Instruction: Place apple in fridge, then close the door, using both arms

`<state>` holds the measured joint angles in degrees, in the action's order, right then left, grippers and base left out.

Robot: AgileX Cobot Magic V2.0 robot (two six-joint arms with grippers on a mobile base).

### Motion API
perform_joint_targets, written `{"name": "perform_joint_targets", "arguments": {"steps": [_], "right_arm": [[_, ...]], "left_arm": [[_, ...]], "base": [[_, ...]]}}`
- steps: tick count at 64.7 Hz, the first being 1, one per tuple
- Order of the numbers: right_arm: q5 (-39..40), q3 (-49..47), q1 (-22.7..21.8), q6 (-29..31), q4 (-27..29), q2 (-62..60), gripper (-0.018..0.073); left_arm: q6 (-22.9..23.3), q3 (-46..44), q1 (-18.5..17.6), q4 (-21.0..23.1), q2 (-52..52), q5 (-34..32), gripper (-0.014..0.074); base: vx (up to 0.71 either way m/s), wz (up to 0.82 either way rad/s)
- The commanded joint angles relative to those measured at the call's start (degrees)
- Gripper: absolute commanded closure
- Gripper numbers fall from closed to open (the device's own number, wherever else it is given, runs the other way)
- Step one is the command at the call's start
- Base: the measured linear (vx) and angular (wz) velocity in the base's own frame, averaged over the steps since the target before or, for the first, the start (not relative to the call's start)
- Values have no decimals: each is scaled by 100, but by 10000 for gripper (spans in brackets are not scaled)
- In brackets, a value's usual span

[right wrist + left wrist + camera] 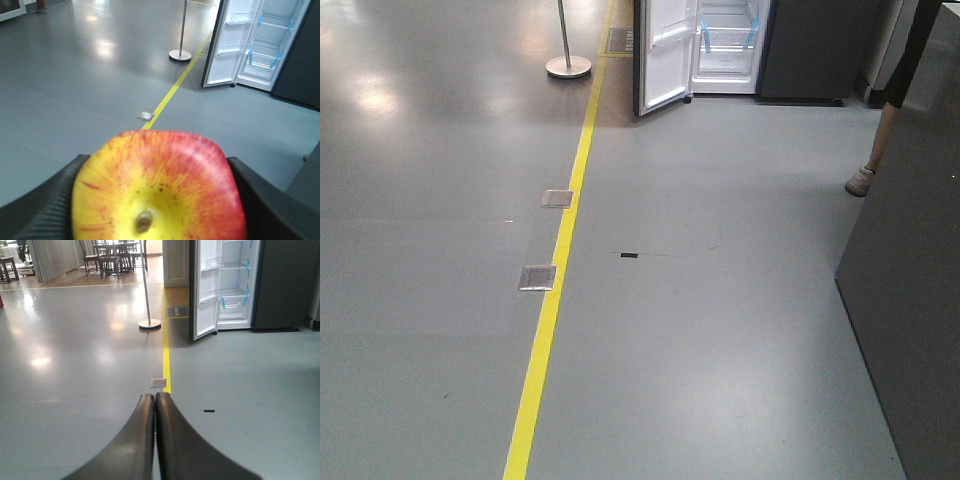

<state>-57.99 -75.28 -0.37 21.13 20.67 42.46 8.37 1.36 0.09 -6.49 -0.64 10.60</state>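
A red and yellow apple [160,187] fills the bottom of the right wrist view, with my right gripper [157,200] shut on it, one black finger on each side. My left gripper [155,402] is shut, its two black fingers pressed together with nothing between them. Far ahead across the grey floor stands the fridge [728,45], white inside with glass shelves and blue tape strips. Its door [662,55] hangs wide open on the left, the white inner face with clear bins showing. In the other views the fridge [235,285] [272,42] and the door [206,287] [227,42] are also far off.
A yellow floor line [555,290] runs toward the fridge, with two metal floor plates [537,277] beside it. A post on a round base [568,66] stands left of the door. A dark cabinet [910,300] rises at the right, with a person's leg and shoe [861,180] behind it.
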Motion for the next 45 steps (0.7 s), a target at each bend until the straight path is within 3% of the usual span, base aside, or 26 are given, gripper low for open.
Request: {"name": "perform_joint_targets", "arguments": {"steps": [1,45], "right_arm": [[448,-130,-17,17,88,8,461],[448,-130,-17,17,88,8,461]], "left_arm": [[23,-99,-5,26,-87,-394,602],[23,-99,-5,26,-87,-394,602]], "base": [[18,-2],[18,-2]]}}
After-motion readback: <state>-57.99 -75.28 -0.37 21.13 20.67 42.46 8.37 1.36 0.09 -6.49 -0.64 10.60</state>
